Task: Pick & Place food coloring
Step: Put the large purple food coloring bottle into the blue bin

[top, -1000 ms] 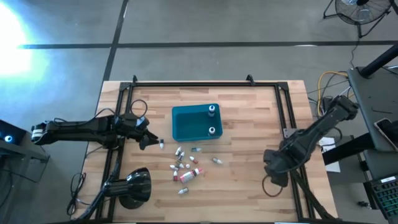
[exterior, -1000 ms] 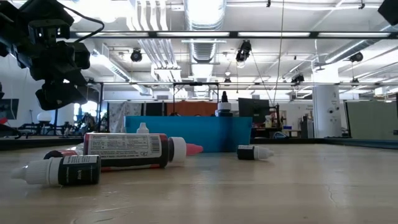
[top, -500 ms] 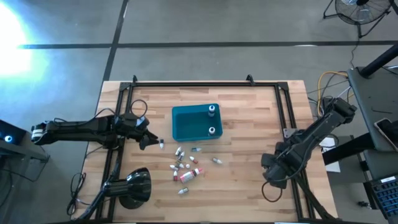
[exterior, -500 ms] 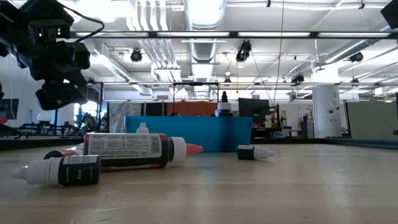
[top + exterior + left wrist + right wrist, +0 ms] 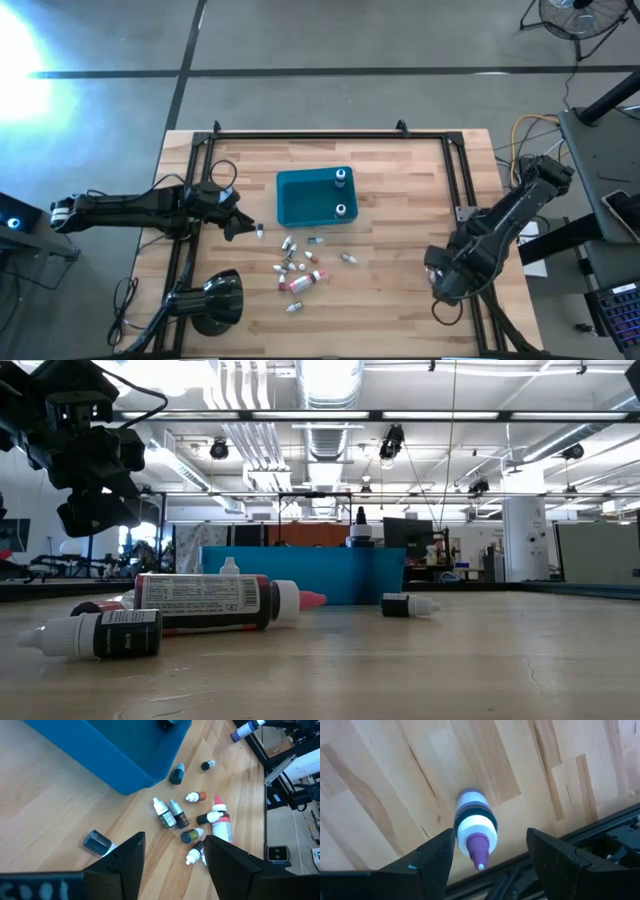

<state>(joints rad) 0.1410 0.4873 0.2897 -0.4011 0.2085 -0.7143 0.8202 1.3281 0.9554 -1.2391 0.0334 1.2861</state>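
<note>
The food coloring bottles (image 5: pixel 300 266) lie in a loose cluster on the wood, just toward the near edge from the teal bin (image 5: pixel 300 200). Two more bottles (image 5: pixel 341 179) stand inside the bin. A blue bottle (image 5: pixel 97 842) lies apart by my left gripper (image 5: pixel 238 226), which hovers open, left of the cluster. My right gripper (image 5: pixel 450 285) hangs open near the table's right rail. Its fingers stand on either side of an upright purple-tipped bottle (image 5: pixel 476 827) without touching it. In the low view a large red bottle (image 5: pixel 210 603) and a dark one (image 5: pixel 100 633) lie in front.
A black metal frame (image 5: pixel 300 133) runs along the table's far, left and right sides. A black lamp-like dome (image 5: pixel 215 300) sits at the near left corner. Bare wood (image 5: pixel 390 300) lies between the cluster and my right gripper. Cables (image 5: pixel 520 135) hang off the right edge.
My right gripper has shifted a little toward the table's near edge and stayed open. The left arm and the bottles have kept still.
</note>
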